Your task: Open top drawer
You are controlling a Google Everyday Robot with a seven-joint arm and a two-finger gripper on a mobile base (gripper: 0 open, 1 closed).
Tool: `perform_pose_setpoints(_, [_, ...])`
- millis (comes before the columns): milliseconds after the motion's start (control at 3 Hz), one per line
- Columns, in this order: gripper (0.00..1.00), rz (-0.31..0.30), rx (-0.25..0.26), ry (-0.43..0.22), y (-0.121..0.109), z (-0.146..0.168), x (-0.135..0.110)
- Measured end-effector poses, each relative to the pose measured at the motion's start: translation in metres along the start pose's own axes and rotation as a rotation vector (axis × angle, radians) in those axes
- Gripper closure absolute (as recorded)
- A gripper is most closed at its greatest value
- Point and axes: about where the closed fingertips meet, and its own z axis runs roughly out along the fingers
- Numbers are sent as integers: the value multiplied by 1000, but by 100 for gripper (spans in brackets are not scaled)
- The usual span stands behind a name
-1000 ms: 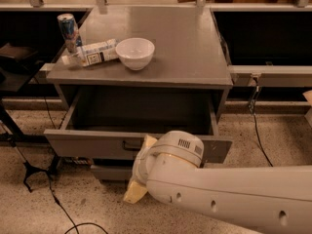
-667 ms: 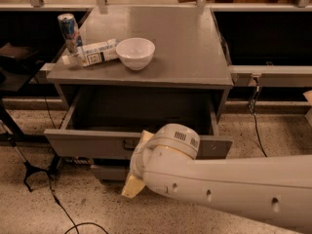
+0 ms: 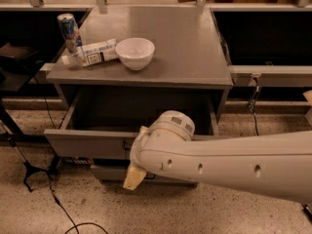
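Note:
The top drawer (image 3: 87, 143) of the grey metal cabinet stands pulled out toward me, and its deep dark box shows empty. Its black handle (image 3: 126, 145) peeks out at the centre of the front, mostly covered by my arm. My white arm (image 3: 219, 162) reaches in from the right across the drawer front. My gripper (image 3: 134, 176) shows only as two cream-coloured ends by the handle, one at the drawer front's top edge and one just below the front. A narrower lower drawer (image 3: 109, 172) sits shut underneath.
On the cabinet top (image 3: 190, 48) stand a white bowl (image 3: 135, 52), a lying white carton (image 3: 92, 53) and an upright can (image 3: 68, 30). Black cables (image 3: 48, 191) trail on the speckled floor at left. Dark shelving flanks both sides.
My arm's wrist has shifted slightly toward the cabinet. The drawer stands as far out as before.

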Motion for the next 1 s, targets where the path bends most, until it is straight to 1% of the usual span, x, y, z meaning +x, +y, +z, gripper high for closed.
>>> perform_pose_setpoints(333, [0,-25,8,10,-19,0,-4])
perform_pose_setpoints(667, [0,-44,-35,30,-23,9,-4])
perform_pose_setpoints(1000, [0,-62,-109,56,-16,20,5])
